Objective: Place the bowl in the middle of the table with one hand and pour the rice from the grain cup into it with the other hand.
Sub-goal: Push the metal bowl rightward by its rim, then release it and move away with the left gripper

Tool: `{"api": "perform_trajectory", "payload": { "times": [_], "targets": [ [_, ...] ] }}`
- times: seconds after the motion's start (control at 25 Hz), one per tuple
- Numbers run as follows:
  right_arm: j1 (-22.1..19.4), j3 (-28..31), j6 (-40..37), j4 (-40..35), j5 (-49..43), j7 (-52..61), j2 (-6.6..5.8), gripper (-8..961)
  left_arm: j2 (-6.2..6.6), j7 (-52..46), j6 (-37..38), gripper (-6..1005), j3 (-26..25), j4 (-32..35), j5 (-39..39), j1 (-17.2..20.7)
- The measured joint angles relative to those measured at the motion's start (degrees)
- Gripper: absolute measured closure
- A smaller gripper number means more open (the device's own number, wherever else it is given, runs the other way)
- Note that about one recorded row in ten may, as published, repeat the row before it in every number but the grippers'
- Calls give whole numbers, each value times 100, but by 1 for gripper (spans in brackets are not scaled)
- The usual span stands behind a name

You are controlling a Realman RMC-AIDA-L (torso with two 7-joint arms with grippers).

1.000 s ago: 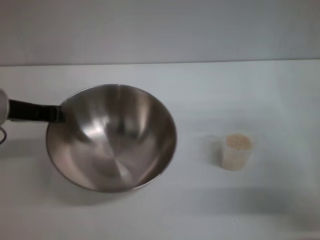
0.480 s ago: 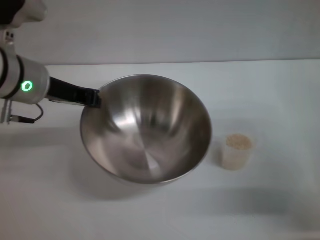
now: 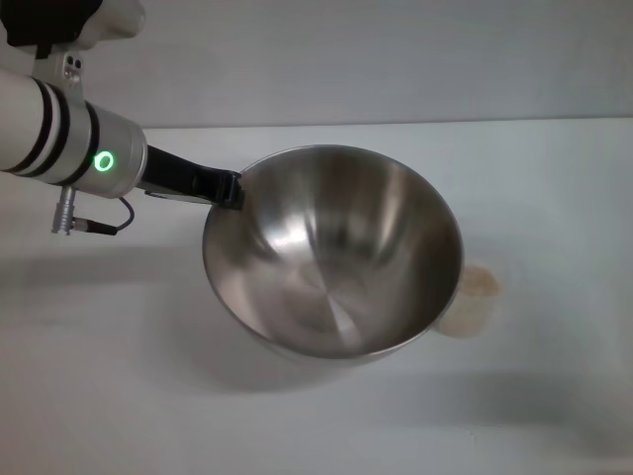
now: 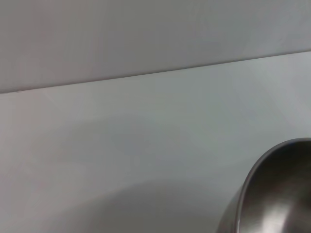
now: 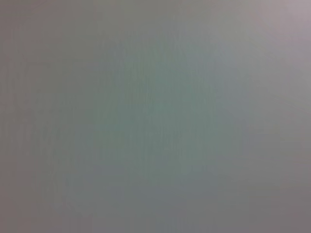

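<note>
Best to keep the bowl (image 3: 331, 252) level and lower it gently onto the middle of the tabletop (image 3: 554, 188), stopping short of the grain cup (image 3: 473, 302) of rice (image 3: 483, 281), which stands just beside and partly hidden behind the bowl's right rim. Left tool (image 3: 229, 188) pinched on the bowl's left rim, carrying it tilted and seemingly lifted off the tabletop, near centre. Right tool nowhere in sight, part open and idle.
</note>
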Motion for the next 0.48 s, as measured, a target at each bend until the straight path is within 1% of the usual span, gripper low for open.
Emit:
{"api": "perform_trajectory", "payload": {
  "times": [0.32,0.48],
  "targets": [
    [-2,0,-54,-1,0,0,0,428,4,32,259,957,130,312,-58,-54],
    [-5,0,-56,-7,0,0,0,428,10,39,299,956,139,330,-59,-34]
  ]
}}
